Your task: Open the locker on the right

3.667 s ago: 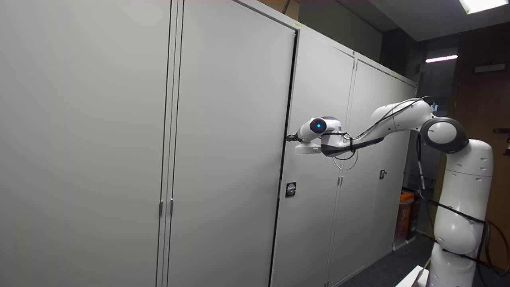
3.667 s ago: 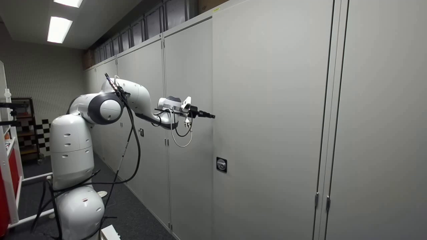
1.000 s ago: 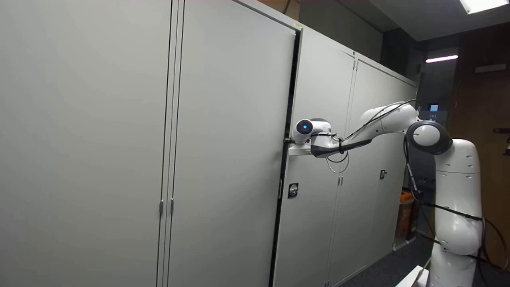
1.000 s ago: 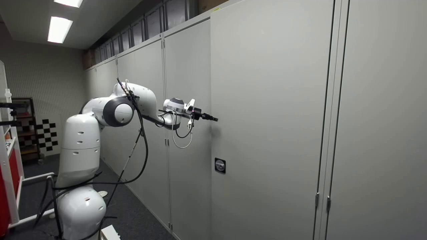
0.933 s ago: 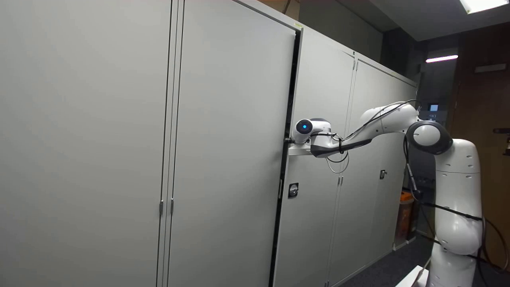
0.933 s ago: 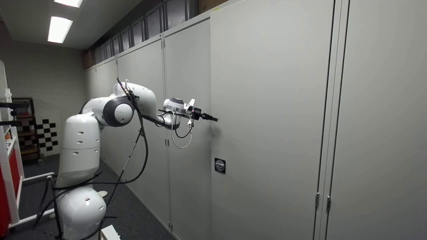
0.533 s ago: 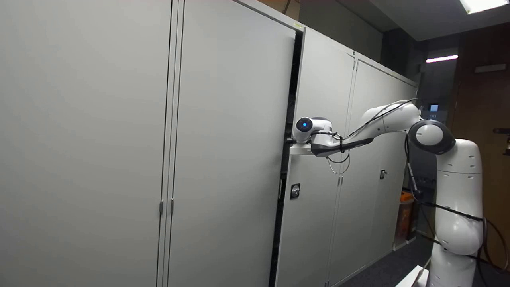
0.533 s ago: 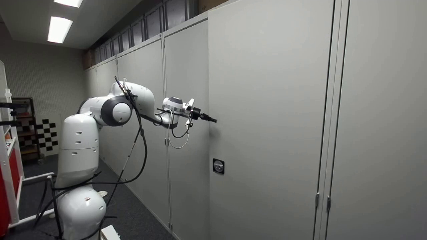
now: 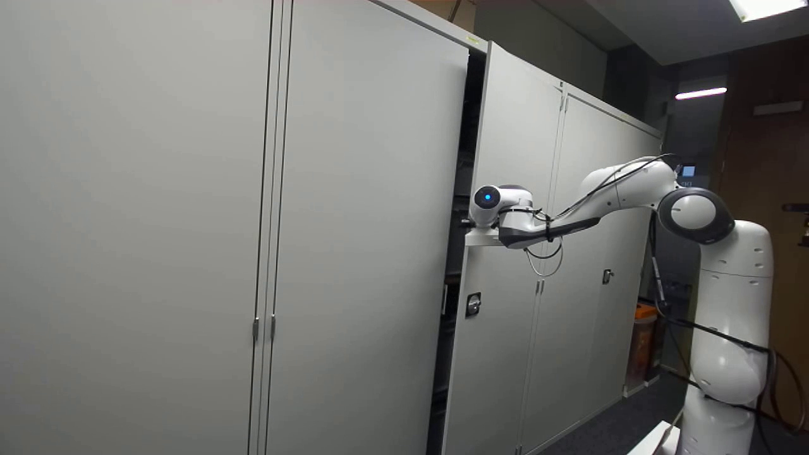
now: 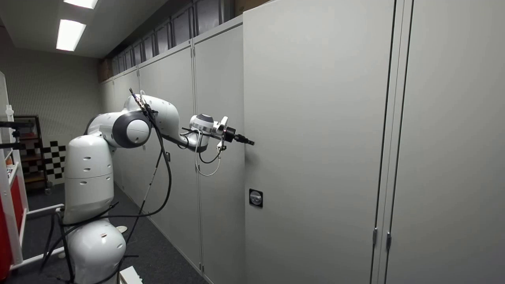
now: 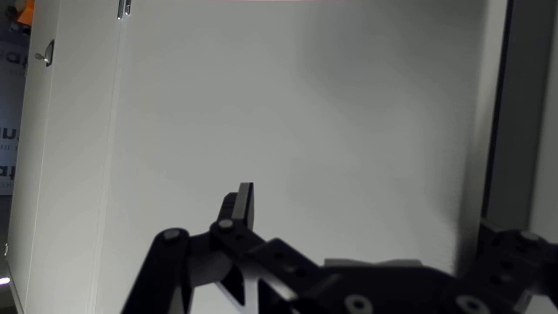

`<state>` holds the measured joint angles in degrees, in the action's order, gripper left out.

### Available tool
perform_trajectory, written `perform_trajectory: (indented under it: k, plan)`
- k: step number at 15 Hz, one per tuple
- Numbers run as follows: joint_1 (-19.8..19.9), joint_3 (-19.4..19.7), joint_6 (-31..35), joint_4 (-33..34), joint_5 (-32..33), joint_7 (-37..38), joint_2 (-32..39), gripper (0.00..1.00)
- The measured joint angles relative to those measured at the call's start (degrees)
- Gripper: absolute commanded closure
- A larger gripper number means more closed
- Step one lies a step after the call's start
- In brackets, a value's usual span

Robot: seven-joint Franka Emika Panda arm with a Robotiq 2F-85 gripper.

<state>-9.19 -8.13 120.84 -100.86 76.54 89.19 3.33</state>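
Note:
The locker's light-grey door (image 9: 499, 354) stands ajar, its near edge swung out from the cabinet. A dark gap (image 9: 452, 278) with dim shelves shows behind that edge. The small black lock (image 9: 473, 304) sits by the edge, and it also shows in an exterior view (image 10: 255, 198). My gripper (image 9: 466, 223) is at the door's edge, above the lock. In the wrist view my gripper (image 11: 364, 205) is spread open. One of its fingers (image 11: 244, 203) is over the door's outer face (image 11: 305, 109). The opposite finger is at the gap past the edge, its tip mostly hidden.
A wider grey door (image 9: 373, 221) beside the gap is shut, flush with the cabinet front. Farther grey lockers (image 10: 165, 118) line the wall beyond the arm. An orange-lidded bin (image 9: 641, 344) stands at the far end. Cables (image 10: 169, 185) hang from the arm.
The door has swung farther out and the gap has widened from a thin line. My gripper has moved outward with the door's edge over the last second.

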Motion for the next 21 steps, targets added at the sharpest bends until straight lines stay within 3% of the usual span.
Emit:
perform_trajectory:
  k: [7, 21]
  plan:
    - [-0.72, -1.48, -4.57, -4.21, -0.22, 0.0, -3.86, 0.0]
    - [-0.73, -2.56, -6.98, -11.15, -4.44, -0.13, -11.01, 0.0]
